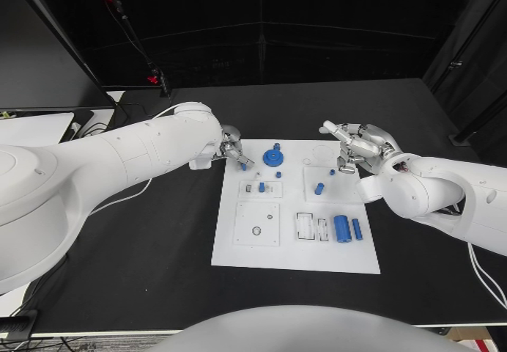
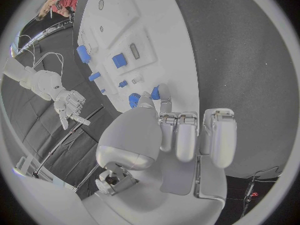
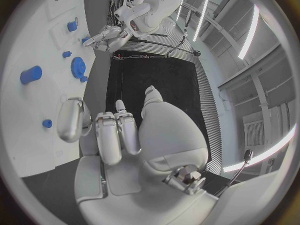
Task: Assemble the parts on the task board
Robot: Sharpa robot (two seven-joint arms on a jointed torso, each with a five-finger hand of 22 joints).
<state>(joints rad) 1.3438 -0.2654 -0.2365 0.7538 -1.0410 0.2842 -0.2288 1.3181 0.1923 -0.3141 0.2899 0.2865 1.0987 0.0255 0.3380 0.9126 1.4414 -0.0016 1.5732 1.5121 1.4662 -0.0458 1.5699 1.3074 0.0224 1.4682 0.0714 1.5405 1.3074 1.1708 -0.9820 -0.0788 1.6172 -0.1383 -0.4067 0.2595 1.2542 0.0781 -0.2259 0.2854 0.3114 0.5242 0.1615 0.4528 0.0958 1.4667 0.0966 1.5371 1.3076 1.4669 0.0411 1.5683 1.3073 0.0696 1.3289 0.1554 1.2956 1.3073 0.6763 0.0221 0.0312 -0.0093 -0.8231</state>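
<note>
Parts lying scattered on the white task board [image 1: 238,253], mid-frame.
Blue gear [image 1: 274,155], cylinder [image 1: 341,227], small pegs; left hand [image 1: 234,150] pinching a blue peg [image 1: 243,166], right hand [image 1: 359,145] hovering empty, fingers curled.

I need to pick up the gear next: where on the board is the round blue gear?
In the head view the blue gear sits at the task board's far edge, left of centre, just right of the left hand.

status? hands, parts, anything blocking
Left hand pinching a small blue part at the board's far left corner. Right hand open, above far right edge. Nothing blocking.
</note>
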